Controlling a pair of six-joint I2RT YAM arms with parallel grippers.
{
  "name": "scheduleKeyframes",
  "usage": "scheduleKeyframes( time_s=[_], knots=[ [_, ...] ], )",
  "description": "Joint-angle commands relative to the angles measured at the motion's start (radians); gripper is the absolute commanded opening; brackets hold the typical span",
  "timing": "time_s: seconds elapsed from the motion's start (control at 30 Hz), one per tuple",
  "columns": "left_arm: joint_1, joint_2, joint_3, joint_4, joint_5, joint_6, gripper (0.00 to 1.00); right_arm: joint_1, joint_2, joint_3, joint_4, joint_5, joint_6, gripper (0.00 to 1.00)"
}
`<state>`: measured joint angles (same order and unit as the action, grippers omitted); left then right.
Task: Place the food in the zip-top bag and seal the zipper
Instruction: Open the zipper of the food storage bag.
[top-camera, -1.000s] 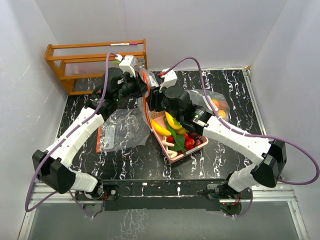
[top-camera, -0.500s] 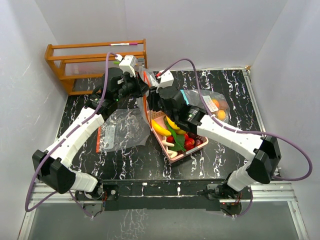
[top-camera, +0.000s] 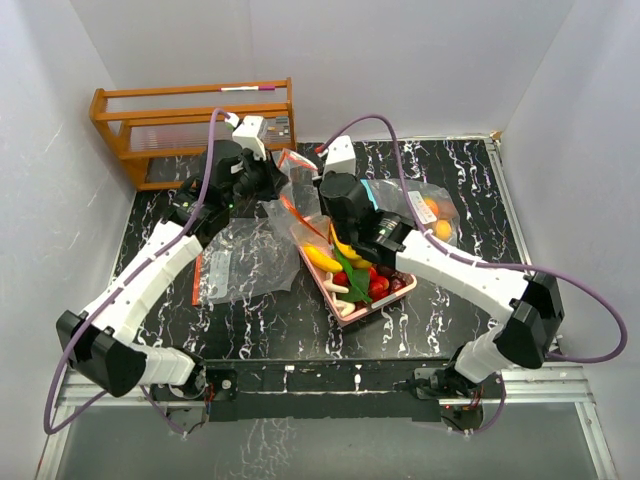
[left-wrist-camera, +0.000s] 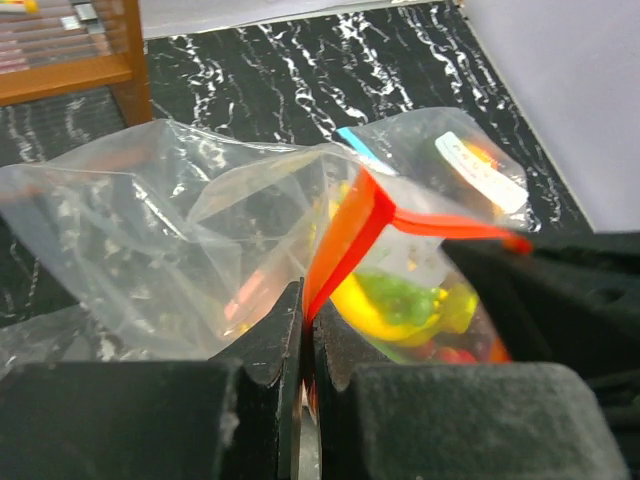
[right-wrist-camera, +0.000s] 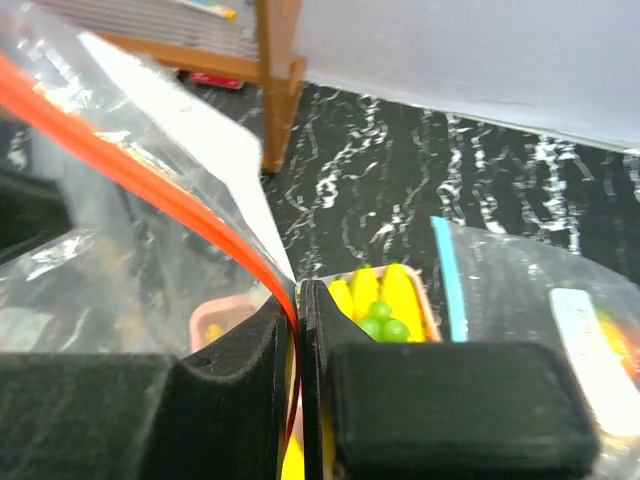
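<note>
Right pincer (right-wrist-camera: 299, 300) just snapped shut on the orange zipper (left-wrist-camera: 350, 235) of the zip-top bag (left-wrist-camera: 180, 220). Left pincer (left-wrist-camera: 305, 310) stays clamped there too, shifted slightly left.

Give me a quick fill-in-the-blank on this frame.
1. The left gripper and right gripper each pinch the bag's ____ zipper.
2. The banana lies in the ____ tray.
3. The rack stands at the table's far-____ corner.
Missing: orange; pink; left.
</note>
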<state>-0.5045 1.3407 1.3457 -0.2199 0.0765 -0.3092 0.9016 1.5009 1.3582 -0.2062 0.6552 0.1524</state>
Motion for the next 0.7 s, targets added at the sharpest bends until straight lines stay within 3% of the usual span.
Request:
scheduleKeyframes(
  time_s=[0.0, 0.23, 0.37, 0.47, 0.57, 0.67],
  knots=[
    [-0.003, -0.078, -0.011, -0.088, -0.088, 0.079, 0.00, -0.012, -0.071, 0.001, 0.050, 0.187, -0.120, 0.09],
    [-0.003, -0.122, 0.042, -0.254, -0.104, 0.147, 0.00, -0.020, -0.107, -0.066, 0.094, 0.336, -0.206, 0.09],
    [-0.004, -0.136, 0.029, -0.257, -0.136, 0.146, 0.00, -0.023, -0.140, -0.088, 0.105, 0.262, -0.180, 0.08],
    [-0.003, -0.125, 0.013, -0.204, -0.077, 0.091, 0.00, -0.021, -0.171, -0.096, 0.108, 0.142, -0.129, 0.08],
    [-0.003, -0.111, -0.019, -0.092, 0.035, -0.007, 0.19, -0.021, -0.198, -0.102, 0.124, 0.042, -0.063, 0.08],
    [-0.003, -0.089, -0.035, -0.010, 0.128, -0.108, 0.25, -0.020, -0.211, -0.108, 0.151, -0.008, -0.037, 0.08]
  ],
)
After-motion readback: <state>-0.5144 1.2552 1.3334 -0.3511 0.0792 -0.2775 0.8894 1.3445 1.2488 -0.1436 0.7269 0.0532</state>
